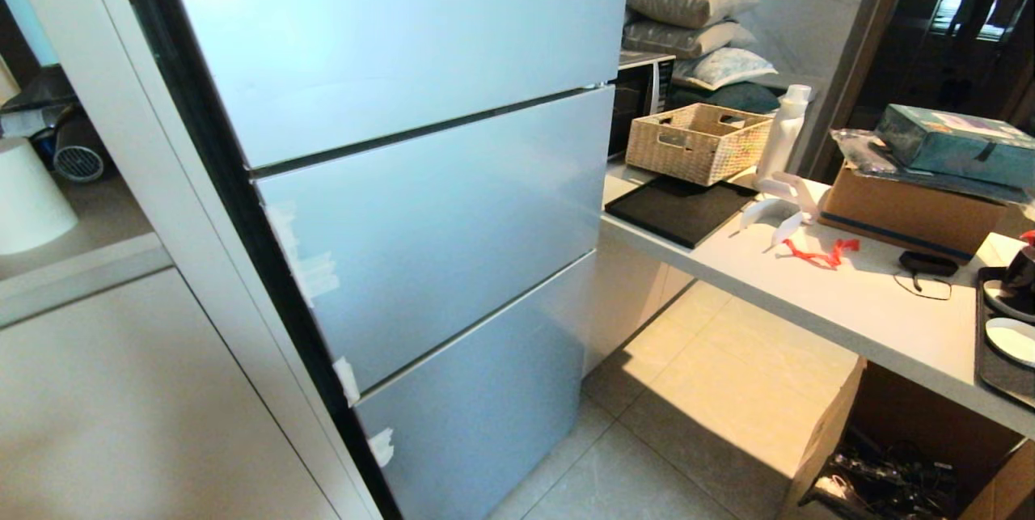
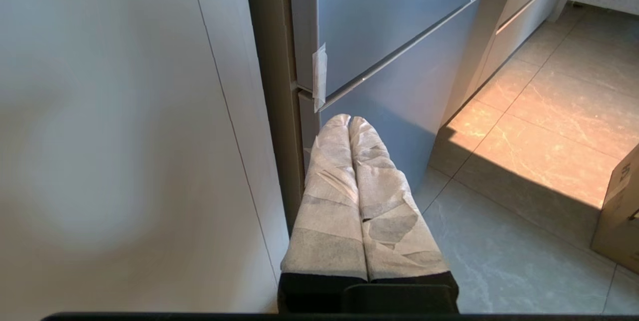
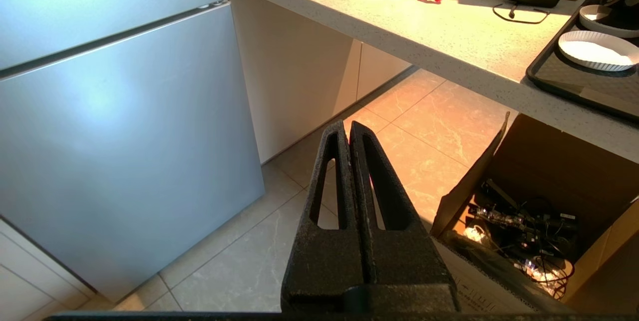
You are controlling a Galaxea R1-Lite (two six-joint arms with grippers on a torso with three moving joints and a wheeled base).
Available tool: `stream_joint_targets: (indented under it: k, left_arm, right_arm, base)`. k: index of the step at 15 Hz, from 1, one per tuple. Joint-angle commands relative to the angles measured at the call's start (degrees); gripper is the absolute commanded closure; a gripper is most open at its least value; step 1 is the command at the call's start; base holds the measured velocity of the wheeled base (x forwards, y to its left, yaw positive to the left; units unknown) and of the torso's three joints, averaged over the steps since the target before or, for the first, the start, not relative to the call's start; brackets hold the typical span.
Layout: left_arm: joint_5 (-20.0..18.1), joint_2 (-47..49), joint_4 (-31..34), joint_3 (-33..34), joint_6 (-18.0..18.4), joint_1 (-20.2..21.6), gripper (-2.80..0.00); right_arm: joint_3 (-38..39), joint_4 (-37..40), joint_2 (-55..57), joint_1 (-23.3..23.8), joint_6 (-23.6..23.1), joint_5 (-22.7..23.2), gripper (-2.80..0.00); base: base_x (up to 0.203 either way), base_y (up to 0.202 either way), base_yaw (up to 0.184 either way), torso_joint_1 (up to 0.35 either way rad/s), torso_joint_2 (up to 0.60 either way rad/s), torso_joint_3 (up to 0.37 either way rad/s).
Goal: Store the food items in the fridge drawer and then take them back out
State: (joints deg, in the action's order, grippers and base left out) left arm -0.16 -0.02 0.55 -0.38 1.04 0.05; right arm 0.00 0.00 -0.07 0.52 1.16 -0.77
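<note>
Head view shows neither of my arms, only the closed fridge (image 1: 420,205), so the fridge drawer stays hidden behind its doors, and I can make out no red fruit on the counter (image 1: 808,293) beside it, only a red ribbon scrap (image 1: 817,253). My left gripper (image 2: 349,120), fingers wrapped in white, is pressed together on nothing near the fridge's lower edge. My right gripper (image 3: 347,126) is likewise closed and empty above the floor tiles (image 3: 414,126), beside a half cut-off cardboard box (image 3: 549,201).
</note>
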Motion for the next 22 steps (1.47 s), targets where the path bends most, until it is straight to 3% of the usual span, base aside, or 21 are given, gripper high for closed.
stream_joint_targets:
  k: [1, 6, 7, 10, 12, 15, 18, 22]
  left_arm:
    - [-0.19, 0.11, 0.24, -0.15, 0.28, 0.04, 0.00]
    - [-0.49, 4.52, 0.72, -11.44, -0.97, 0.00, 0.00]
    - [-0.67, 8.28, 0.40, -12.36, -2.65, -0.12, 0.00]
    - [-1.10, 23.18, -4.28, -16.92, -12.34, -0.34, 0.00]
    - [-0.80, 33.52, -11.65, -18.84, -17.94, -0.26, 0.00]
    - [2.77, 47.89, -25.26, -20.05, -24.56, 0.00, 0.00]
    - [6.43, 59.98, -36.54, -20.42, -29.74, 0.09, 0.00]
    - [7.64, 72.99, -46.16, -21.47, -33.76, -0.82, 0.00]
  right_arm:
    - [-0.07, 0.00, 0.07, 0.00, -0.02, -0.02, 0.00]
    - [0.00, 0.00, 0.07, 0.00, -0.02, -0.02, 0.00]
    - [0.00, 0.00, 0.07, 0.00, -0.02, -0.02, 0.00]
    - [0.00, 0.00, 0.07, 0.00, -0.02, -0.02, 0.00]
    - [0.00, 0.00, 0.07, 0.00, -0.02, -0.02, 0.00]
    - [0.00, 0.00, 0.07, 0.00, -0.02, -0.02, 0.00]
    - [0.00, 0.00, 0.07, 0.00, -0.02, -0.02, 0.00]
    - [0.00, 0.00, 0.07, 0.00, -0.02, -0.02, 0.00]
  base:
    - [0.000, 0.000, 0.000, 0.000, 0.00, 0.000]
    - [0.000, 0.000, 0.000, 0.000, 0.00, 0.000]
    - [0.000, 0.000, 0.000, 0.000, 0.00, 0.000]
    - [0.000, 0.000, 0.000, 0.000, 0.00, 0.000]
    - [0.000, 0.000, 0.000, 0.000, 0.00, 0.000]
    - [0.000, 0.000, 0.000, 0.000, 0.00, 0.000]
    - [0.000, 0.000, 0.000, 0.000, 0.00, 0.000]
    - [0.000, 0.000, 0.000, 0.000, 0.00, 0.000]
